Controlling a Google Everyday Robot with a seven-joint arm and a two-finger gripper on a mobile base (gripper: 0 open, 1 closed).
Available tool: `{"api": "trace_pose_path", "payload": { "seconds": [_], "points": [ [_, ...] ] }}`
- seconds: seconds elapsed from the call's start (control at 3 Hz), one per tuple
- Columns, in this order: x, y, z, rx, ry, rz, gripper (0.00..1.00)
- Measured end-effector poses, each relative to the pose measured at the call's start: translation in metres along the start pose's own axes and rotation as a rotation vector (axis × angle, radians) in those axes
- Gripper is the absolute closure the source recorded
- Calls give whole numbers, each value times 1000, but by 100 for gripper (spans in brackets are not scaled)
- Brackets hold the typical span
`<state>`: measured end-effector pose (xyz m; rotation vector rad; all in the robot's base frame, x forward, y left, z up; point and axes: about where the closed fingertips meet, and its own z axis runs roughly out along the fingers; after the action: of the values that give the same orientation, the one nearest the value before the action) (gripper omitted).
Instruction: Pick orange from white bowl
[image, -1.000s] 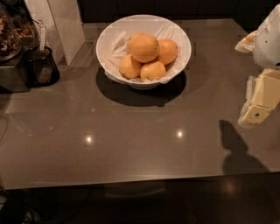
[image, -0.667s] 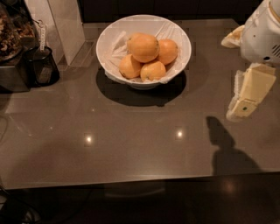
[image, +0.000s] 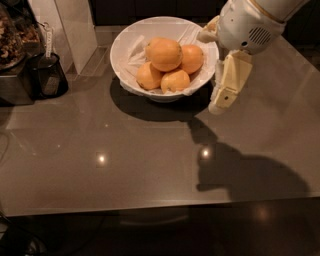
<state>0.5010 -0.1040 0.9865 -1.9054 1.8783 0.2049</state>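
Observation:
The white bowl (image: 121, 52), lined with crumpled white paper, stands at the back middle of the grey table. It holds several oranges. The largest orange (image: 164, 53) lies on top at the centre, with smaller ones (image: 192, 58) (image: 149, 76) (image: 175, 81) around it. My gripper (image: 218, 104) is cream-coloured and hangs pointing down just to the right of the bowl, close beside its right rim and above the table. It holds nothing that I can see. Its shadow falls on the table in front of it.
A dark cup-like container (image: 47, 75) and a metal appliance (image: 15, 60) stand at the left edge. A pale upright panel (image: 70, 25) is behind them. The table's front edge (image: 160, 206) runs across the lower part of the view.
My gripper has moved left from the right edge of the view until it hangs next to the bowl's right rim. The oranges have not moved.

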Motion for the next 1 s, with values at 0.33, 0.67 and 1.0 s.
{"api": "trace_pose_path", "payload": {
  "seconds": [0.33,0.67,1.0],
  "points": [
    [-4,-4,2,1,-9,-7,0],
    [-10,-12,4,11,8,-34,0],
    [-12,-44,0,74,15,-46,0]
  ]
}}
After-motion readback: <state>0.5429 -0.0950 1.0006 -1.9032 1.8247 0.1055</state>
